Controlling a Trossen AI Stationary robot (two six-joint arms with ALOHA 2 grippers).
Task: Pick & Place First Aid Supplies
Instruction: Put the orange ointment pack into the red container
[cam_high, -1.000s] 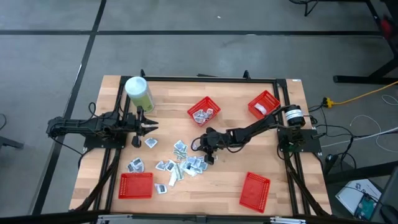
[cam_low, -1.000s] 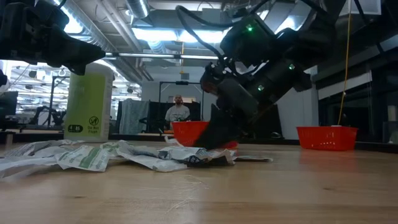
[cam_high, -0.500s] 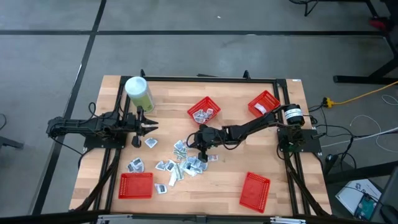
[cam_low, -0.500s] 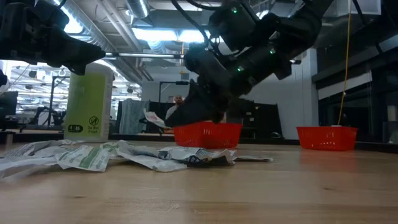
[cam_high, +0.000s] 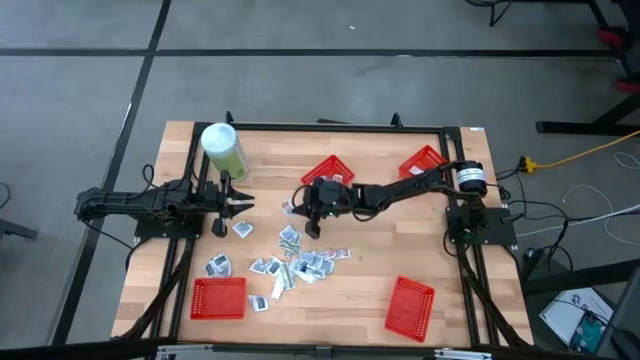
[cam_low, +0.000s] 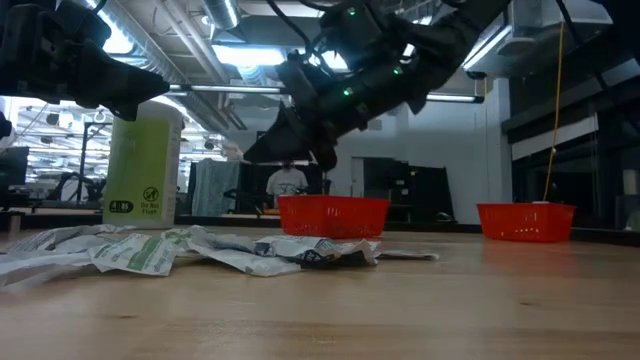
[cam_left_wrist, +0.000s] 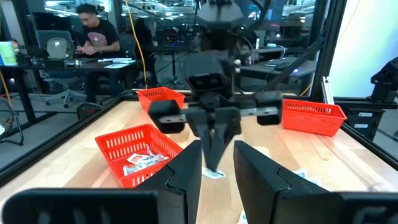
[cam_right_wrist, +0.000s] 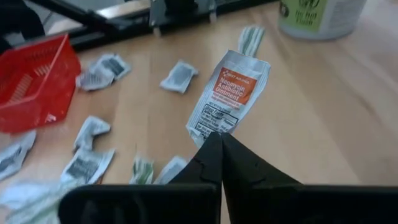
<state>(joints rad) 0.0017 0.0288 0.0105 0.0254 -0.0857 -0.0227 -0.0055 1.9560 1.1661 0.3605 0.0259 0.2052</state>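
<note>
My right gripper is shut on a white packet with an orange label, held above the table between the loose supplies and my left gripper. It also shows in the left wrist view, with the packet below it. Several small white-grey packets lie flat on the wooden table. My left gripper is open and empty at the table's left, next to the pale-green canister. My right gripper pinches the packet by the short edge at one end, between its two fingertips. The fingers come from the table's right, slanting down. The packet hangs from the fingertips, lifted clear of the table.
A red mesh basket with several packets in it stands at the far middle, just behind the right arm. Another basket stands at the far right and two more at the near left and near right. A person sits beyond the table.
My right gripper has risen from the pile with the orange-label packet and gone toward the table's left and far edge, toward my left gripper. The packet has been lifted clear of the table and now hangs from the fingertips.
</note>
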